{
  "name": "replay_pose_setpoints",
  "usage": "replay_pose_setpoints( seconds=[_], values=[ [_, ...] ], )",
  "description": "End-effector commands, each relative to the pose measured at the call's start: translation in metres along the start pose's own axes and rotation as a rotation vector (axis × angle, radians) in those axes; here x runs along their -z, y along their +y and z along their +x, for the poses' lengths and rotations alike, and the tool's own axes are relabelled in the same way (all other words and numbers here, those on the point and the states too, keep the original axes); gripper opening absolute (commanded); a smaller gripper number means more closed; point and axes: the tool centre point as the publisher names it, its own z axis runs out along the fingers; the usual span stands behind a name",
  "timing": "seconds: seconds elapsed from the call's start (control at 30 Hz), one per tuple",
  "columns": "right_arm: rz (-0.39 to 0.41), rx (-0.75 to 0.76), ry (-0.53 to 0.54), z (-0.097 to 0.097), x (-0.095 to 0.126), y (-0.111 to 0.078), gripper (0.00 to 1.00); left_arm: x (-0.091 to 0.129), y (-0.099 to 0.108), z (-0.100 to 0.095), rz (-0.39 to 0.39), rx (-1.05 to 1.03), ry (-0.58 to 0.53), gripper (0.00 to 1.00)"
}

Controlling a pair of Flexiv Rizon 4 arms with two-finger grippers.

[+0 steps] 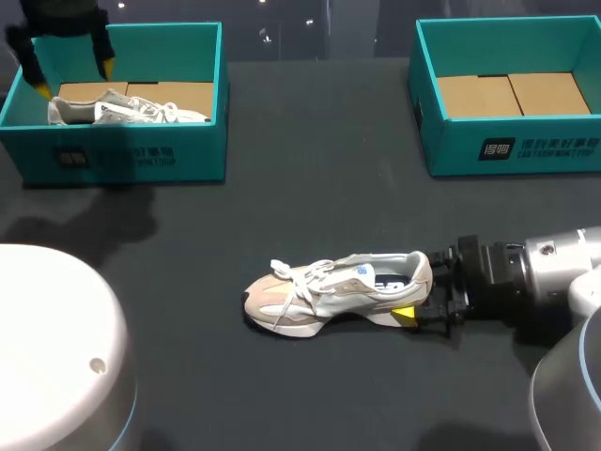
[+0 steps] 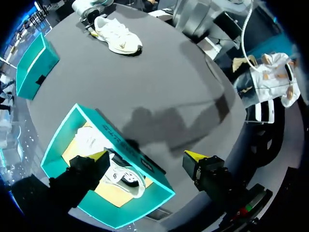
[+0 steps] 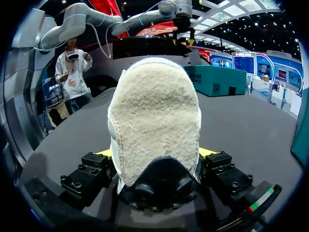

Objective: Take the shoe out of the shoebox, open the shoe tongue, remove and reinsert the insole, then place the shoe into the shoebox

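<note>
A beige and white sneaker (image 1: 329, 291) lies on its sole in the middle of the dark table, toe pointing left. My right gripper (image 1: 418, 296) is at its heel. In the right wrist view the fuzzy heel (image 3: 154, 116) fills the gap and both fingers press its sides. A second sneaker (image 1: 122, 111) lies inside the left teal shoebox (image 1: 131, 155). My left gripper (image 1: 75, 78) hangs open above that box's back left corner. The left wrist view shows this gripper (image 2: 147, 157) spread wide over the boxed sneaker (image 2: 123, 176), holding nothing, with the first sneaker (image 2: 117, 35) far off.
A second teal shoebox (image 1: 507, 146) stands at the back right with only brown cardboard inside. My arms' rounded white bases (image 1: 56, 348) fill the near left and near right corners. Bare dark tabletop (image 1: 310, 178) lies between the two boxes.
</note>
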Motion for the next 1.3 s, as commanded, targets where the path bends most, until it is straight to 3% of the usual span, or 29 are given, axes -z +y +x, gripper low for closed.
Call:
replay_pose_setpoints(
  seconds=[0.03, 0.23, 0.33, 0.43, 0.5, 0.6, 0.77, 0.8, 1.3],
  values=[
    [0.004, 0.000, 0.001, 0.001, -0.001, 0.001, 0.00, 0.002, -0.002, -0.003, 0.019, 0.265, 0.054, 1.00],
    [0.004, 0.000, 0.001, 0.001, -0.001, 0.001, 0.00, 0.002, -0.002, -0.003, 0.019, 0.265, 0.054, 1.00],
    [0.004, 0.000, 0.001, 0.001, -0.001, 0.001, 0.00, 0.001, -0.034, -0.010, -0.007, 0.449, 0.010, 1.00],
    [0.004, 0.000, 0.001, 0.001, -0.001, 0.001, 0.00, -0.005, -0.069, -0.017, 0.023, 0.579, 0.035, 1.00],
    [0.004, 0.000, 0.001, 0.001, -0.001, 0.001, 0.00, -0.012, -0.093, -0.023, -0.024, 0.670, 0.015, 1.00],
    [0.004, 0.000, 0.001, 0.001, -0.001, 0.001, 0.00, -0.018, -0.128, -0.029, -0.015, 0.788, 0.024, 1.00],
    [0.004, 0.000, 0.001, 0.001, -0.001, 0.001, 0.00, -0.018, -0.166, -0.040, 0.095, 1.078, 0.055, 1.00],
    [0.004, 0.000, 0.001, 0.001, -0.001, 0.001, 0.00, -0.019, -0.171, -0.044, 0.078, 1.167, 0.059, 1.00],
    [0.004, 0.000, 0.001, 0.001, -0.001, 0.001, 0.00, -0.019, -0.171, -0.044, 0.078, 1.167, 0.059, 1.00]
  ],
)
